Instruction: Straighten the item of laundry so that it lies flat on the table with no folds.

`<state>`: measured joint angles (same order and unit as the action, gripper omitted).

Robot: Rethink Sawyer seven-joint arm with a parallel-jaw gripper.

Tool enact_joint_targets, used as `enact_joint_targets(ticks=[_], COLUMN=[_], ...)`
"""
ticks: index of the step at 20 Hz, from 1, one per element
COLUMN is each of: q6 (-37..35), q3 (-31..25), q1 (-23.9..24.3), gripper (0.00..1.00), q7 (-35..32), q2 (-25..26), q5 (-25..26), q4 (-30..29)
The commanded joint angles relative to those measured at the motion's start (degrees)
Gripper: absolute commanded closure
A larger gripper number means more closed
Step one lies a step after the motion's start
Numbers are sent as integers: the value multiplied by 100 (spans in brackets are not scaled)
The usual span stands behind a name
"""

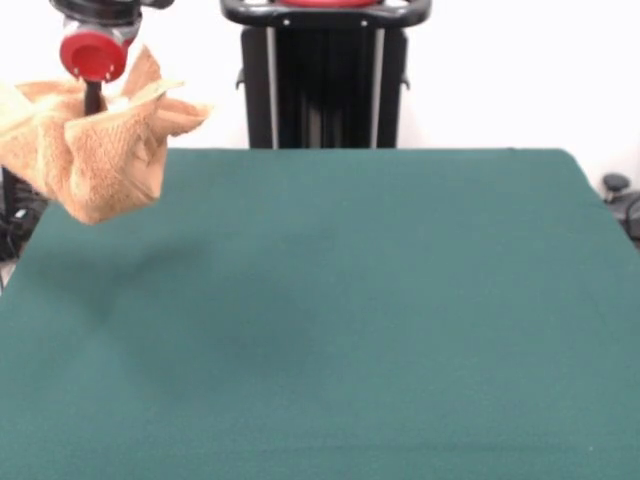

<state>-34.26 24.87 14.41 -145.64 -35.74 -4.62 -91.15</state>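
Most of the green felt table lay bare while the gripper, apparently clamped shut, held the bunched terry towel above one far corner.

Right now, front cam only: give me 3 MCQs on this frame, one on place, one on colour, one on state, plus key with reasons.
1. Where is the towel?
A. Bunched up in the air at the picture's upper left
B. Spread flat at the table's centre
C. Draped over the table's right edge

2. What colour is the table top?
A. White
B. Dark green
C. Red

3. What state is the towel in?
A. Flat with no folds
B. Neatly folded in a square
C. Crumpled, hanging below the arm's red end

Key:
1 A, the towel shows at the upper left, raised over the table's corner, nothing lies mid-table.
2 B, the cloth top is dark green all over.
3 C, the cloth is gathered in folds round the dark stem under the red part; the gripper itself is buried in the fabric, so open or shut cannot be told.
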Motion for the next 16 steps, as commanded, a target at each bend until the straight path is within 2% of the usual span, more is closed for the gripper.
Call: enact_joint_targets(ticks=[1, 8, 16], q6=[685, 480, 482], q3=[-1710, -2040, -2776], q1=[283, 318, 634], gripper=[100, 100, 100], q7=[1165, 1340, 1601], q2=[120, -110, -774], q5=[424, 1152, 1771], q4=[-453, -278, -944])
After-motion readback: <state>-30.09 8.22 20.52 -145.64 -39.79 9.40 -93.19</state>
